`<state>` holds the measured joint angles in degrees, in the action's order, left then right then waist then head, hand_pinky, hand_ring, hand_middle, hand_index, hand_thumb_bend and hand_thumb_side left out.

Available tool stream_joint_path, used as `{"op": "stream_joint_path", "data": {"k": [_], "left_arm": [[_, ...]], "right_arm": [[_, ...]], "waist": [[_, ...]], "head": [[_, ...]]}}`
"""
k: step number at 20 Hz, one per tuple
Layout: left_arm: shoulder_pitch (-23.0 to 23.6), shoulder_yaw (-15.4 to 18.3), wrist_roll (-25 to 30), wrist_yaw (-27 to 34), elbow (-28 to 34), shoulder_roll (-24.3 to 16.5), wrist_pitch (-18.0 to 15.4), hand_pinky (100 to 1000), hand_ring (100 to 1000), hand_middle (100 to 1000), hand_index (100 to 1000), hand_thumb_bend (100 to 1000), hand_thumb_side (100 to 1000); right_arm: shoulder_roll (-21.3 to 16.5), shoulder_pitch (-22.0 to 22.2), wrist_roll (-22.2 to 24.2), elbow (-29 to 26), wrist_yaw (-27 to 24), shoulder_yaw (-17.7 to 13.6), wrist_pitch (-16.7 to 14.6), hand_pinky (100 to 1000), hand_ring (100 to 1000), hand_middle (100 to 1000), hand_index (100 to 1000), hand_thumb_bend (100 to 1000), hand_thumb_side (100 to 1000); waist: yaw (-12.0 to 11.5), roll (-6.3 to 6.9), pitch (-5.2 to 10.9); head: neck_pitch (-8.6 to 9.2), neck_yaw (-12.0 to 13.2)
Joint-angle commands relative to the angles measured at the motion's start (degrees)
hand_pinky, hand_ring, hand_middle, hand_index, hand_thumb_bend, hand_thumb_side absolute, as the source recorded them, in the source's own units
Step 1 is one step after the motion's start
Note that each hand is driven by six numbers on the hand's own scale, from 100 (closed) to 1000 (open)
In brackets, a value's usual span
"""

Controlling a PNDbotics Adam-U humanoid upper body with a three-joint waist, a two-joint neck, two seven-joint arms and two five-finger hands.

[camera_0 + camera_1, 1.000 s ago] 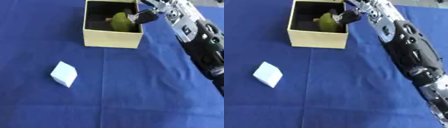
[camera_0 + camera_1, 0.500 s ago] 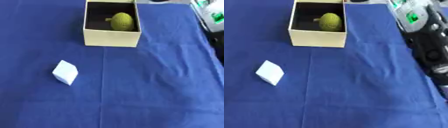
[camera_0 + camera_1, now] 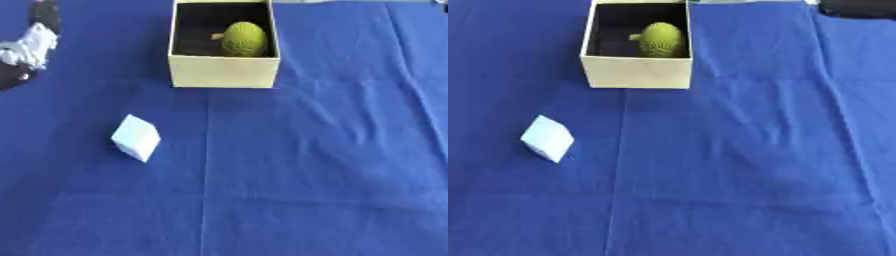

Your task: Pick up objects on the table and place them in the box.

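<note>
Blue cloth covers table; box, white block well apart.

Left hand entering at the upper left edge, black and silver. Fingers too blurred to read. Right hand just showing at the upper right edge of the right eye view.

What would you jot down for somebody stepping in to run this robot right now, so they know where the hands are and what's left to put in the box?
Left hand: showing at the upper left edge of the left eye view, above the cloth, holding nothing that I can see; whether its fingers are open is unclear.
Right hand: just showing at the upper right edge of the right eye view.
Box: open, at the far middle of the blue tablecloth.
Done: the green textured fruit lies inside the box.
Left: the small white block sits tilted on the cloth, nearer than the box and to its left, untouched. It looks like the left hand's pick, being on that side.
</note>
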<state>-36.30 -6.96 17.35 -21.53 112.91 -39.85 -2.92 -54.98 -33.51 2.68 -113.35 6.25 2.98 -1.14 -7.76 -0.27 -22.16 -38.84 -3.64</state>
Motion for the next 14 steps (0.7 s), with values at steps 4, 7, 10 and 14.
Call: {"op": "stream_joint_path", "data": {"k": [4,7,10,14], "left_arm": [[-6.2,-6.2,15.2,-3.3,-3.6,-7.5,-3.1,897,854,788,893,221,474],[-8.8,-8.5,20.4,-1.9,-7.2,-7.2,-5.8,920,865,776,883,297,521],[-10.4,-10.4,24.5,-1.3,-10.7,-6.2,-7.9,944,880,755,881,332,581],[-10.6,-11.8,29.9,-0.5,-12.5,-5.6,-10.2,972,900,765,889,402,708]], "right_arm": [[-2.9,5.4,-5.8,-1.2,-2.0,-5.2,-3.5,881,747,600,866,100,416],[-2.3,7.6,-7.6,-1.2,-2.6,-6.5,-4.5,883,743,595,864,100,453],[-1.7,8.8,-8.1,-1.2,-3.0,-7.0,-4.7,884,740,591,864,100,483],[-0.9,9.3,-8.4,-1.2,-3.5,-7.4,-4.5,886,736,586,862,100,524]], "waist": [[0.9,0.63,1.45],[1.4,0.87,1.47],[1.7,0.96,1.57],[1.9,1.12,1.59]], "head": [[-0.67,0.2],[-1.22,0.3],[-1.51,0.5],[-1.72,0.4]]}}
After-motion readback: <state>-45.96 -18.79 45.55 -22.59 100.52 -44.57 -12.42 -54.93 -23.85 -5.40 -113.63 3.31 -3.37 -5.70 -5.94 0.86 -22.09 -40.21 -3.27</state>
